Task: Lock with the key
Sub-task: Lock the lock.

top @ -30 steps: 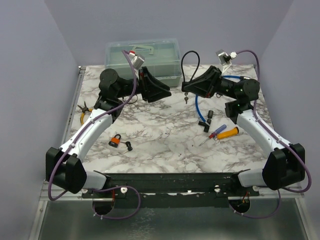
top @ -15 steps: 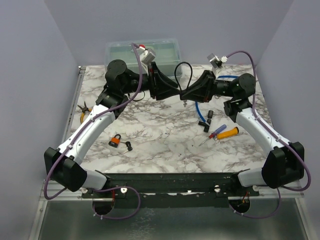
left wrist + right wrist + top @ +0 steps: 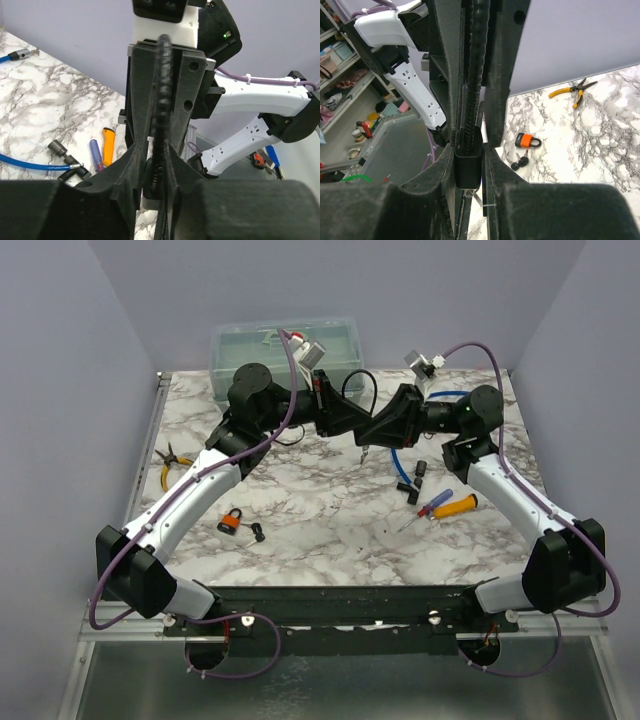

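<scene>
Upper centre of the overhead view, above the marble table [image 3: 300, 540]: both arms meet in mid-air, tips together. The right gripper [image 3: 468, 150] is clamped tight on the black lock body [image 3: 468, 172] of the cable lock, one pad on each side of the block. The ribbed black cable [image 3: 476, 60] runs up out of the body, and its loop arcs above the tips toward the top of the overhead view. A small key [image 3: 365, 448] dangles just under the tips, off the table.

The left gripper [image 3: 155, 172] faces the right one with narrowed jaws, and the cable runs between its fingers [image 3: 445, 75]. Cannot tell whether the pads actually press it.

On the table, lower left of centre: an orange padlock [image 3: 231, 521] with small keys beside it. Yellow-handled pliers [image 3: 170, 465] lie at the left edge. Right of centre are a screwdriver [image 3: 450, 505], a utility knife, small black sockets [image 3: 415, 480] and a blue cable [image 3: 398, 455]. A clear plastic bin [image 3: 285, 350] sits at the back edge.
</scene>
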You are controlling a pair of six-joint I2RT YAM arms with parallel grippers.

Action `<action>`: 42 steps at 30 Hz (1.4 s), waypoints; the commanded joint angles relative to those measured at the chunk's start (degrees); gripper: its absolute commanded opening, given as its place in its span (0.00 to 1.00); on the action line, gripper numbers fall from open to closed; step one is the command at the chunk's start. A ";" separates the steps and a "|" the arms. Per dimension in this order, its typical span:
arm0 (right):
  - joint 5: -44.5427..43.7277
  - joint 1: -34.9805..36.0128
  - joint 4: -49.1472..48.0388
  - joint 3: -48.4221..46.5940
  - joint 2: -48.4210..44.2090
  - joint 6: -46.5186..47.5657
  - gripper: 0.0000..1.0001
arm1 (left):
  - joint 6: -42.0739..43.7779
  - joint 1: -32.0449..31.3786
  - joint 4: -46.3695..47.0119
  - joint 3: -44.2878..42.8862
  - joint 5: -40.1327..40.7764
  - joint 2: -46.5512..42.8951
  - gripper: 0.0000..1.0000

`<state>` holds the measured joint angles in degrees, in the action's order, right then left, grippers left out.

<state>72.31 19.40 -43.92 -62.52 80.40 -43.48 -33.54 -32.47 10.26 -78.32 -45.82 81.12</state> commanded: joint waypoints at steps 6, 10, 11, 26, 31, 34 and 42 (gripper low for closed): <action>1.01 0.46 -3.93 -1.56 1.41 -2.27 0.01 | -1.02 -0.73 2.23 -0.30 2.62 0.43 0.15; 0.48 0.47 -5.01 -1.34 1.60 -3.27 0.03 | -1.53 -0.82 2.22 0.18 2.77 0.44 0.03; 0.22 0.47 -5.26 -1.29 1.59 -3.75 0.11 | -2.01 -0.76 2.22 0.20 3.21 0.43 0.00; -1.36 -5.29 -13.74 0.96 4.35 -18.08 0.74 | -20.85 7.45 18.63 3.15 2.50 0.44 0.00; -3.54 -4.29 -11.44 0.02 5.21 -16.16 0.70 | -20.86 7.29 19.09 3.22 3.16 0.79 0.00; -4.20 -3.32 -10.09 -0.64 5.29 -14.45 0.64 | -20.64 7.16 19.18 3.17 3.55 1.06 0.00; -4.89 -1.47 -8.32 -2.31 5.78 -10.88 0.53 | -19.67 5.99 19.18 3.27 3.99 1.50 0.00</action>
<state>69.06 16.88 -53.30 -62.59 85.21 -57.28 -53.54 -25.67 26.94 -75.50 -43.00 82.26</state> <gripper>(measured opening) 0.554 0.092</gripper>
